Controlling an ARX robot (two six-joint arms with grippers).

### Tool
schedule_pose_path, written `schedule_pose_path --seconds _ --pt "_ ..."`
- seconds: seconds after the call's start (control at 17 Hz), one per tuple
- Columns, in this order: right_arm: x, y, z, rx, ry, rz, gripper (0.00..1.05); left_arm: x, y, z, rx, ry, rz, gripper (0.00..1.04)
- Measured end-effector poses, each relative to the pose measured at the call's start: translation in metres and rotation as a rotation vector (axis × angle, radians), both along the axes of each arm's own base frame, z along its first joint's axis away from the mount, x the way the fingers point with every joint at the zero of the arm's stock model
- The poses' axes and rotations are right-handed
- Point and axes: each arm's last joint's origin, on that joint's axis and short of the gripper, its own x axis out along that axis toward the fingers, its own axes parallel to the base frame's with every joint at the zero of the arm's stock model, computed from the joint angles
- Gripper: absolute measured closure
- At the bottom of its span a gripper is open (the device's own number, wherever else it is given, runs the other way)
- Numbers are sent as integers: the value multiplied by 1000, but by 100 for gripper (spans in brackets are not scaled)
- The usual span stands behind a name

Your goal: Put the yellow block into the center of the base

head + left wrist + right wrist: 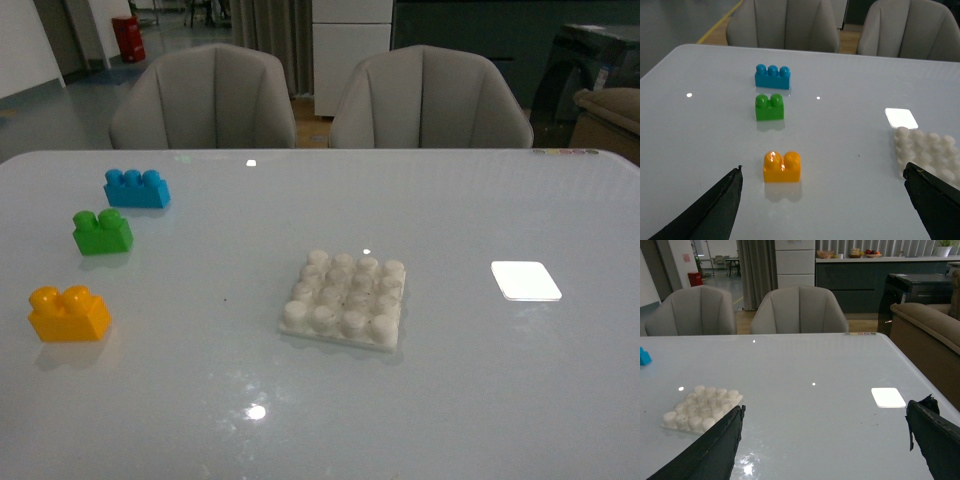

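While the left pincer [822,170] and the right pincer [826,407] hang spread and empty, the yellow block [68,313] rests on the desk [450,400].
Orange-yellow, two studs up, it stands near-left, well apart from the central white studded base [345,300]; the green brick [102,231] and the blue brick [136,188] line up behind it.

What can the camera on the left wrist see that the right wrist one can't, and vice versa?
Only the left wrist view shows the yellow block and the green brick, plus the left gripper, jaws wide open. Only the right wrist view shows the brown sofa and the right gripper, jaws also open. Both show the white studded base, the flat white rectangle, the blue brick (a mere sliver in the right wrist view), the table and two grey chairs.
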Motion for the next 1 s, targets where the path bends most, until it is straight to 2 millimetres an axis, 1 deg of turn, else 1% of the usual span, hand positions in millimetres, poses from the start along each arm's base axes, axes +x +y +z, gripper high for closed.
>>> schedule_pose_path --seconds 0.06,0.18,0.47,0.53,0.65,0.76,0.82,1.0 --pt "0 0 0 0 0 0 6 27 3 2 21 1 -17 7" --pt "0 0 0 0 0 0 6 53 6 -1 40 25 -26 7" --pt "0 0 0 0 0 0 6 92 8 -21 49 128 -64 7" --pt "0 0 0 0 0 0 6 103 8 -28 47 163 -75 7" --pt "0 0 0 0 0 0 6 137 11 -54 60 270 -99 7" --pt "0 0 0 0 0 0 6 161 20 -68 62 323 -88 7" --pt "0 0 0 0 0 0 6 168 26 -73 61 350 -81 7" --pt "0 0 0 0 0 0 6 173 38 -87 46 422 -68 7"
